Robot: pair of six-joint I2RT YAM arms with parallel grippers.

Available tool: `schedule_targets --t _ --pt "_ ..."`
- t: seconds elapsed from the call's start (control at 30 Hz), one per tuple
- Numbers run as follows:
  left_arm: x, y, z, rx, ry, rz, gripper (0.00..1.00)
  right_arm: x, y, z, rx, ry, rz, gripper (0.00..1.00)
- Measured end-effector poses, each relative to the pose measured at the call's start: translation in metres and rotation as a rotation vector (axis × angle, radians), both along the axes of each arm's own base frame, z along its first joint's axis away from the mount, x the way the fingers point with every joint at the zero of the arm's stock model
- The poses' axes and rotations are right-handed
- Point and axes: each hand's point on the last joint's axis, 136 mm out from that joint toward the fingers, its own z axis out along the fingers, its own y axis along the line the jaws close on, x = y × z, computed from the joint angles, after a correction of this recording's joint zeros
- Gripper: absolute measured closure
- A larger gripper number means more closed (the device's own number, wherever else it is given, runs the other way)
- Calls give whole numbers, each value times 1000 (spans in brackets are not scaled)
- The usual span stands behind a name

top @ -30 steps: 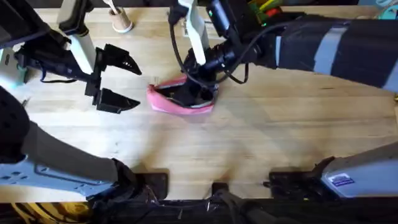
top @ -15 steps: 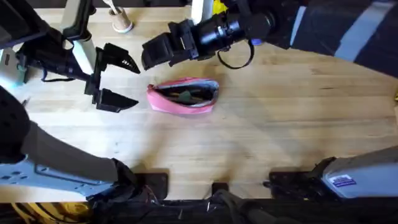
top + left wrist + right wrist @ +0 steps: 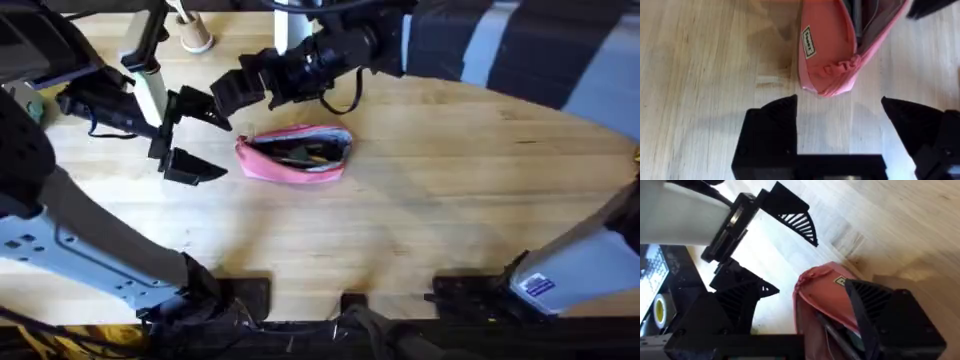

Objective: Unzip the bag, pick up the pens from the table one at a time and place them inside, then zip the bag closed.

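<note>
The bag lies unzipped mid-table with pens inside, my grippers, left and right, both open and empty; zipping comes next, I judge.

From my station, the bag lies unzipped near the middle of the table, its mouth facing up and uncovered. Its left end is crowded: my left end effector sits just beside it with fingers spread wide, the pink tip lying just ahead of the gap between them in the left wrist view. My right end effector hangs above the far left corner of the bag, fingers apart, close to the left one. A small wooden object stands at the far edge. The bare planks right of the bag and toward me give broad free passage.
</note>
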Motion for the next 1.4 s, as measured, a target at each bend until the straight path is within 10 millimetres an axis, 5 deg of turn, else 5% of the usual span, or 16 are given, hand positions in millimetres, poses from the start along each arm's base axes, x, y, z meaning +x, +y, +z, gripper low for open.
schedule_targets --t 0.33,0.5,0.67,1.4 --pt "-8 7 -8 61 30 -36 8 -13 41 -55 -88 -49 27 4" --pt "-10 8 -9 72 36 -42 7 -18 46 -80 -129 -26 38 24" --pt "-10 9 -9 74 38 -44 8 -24 48 -77 -95 11 72 272" --pt "-12 8 -8 70 47 -45 7 -46 47 -76 -61 117 151 952"
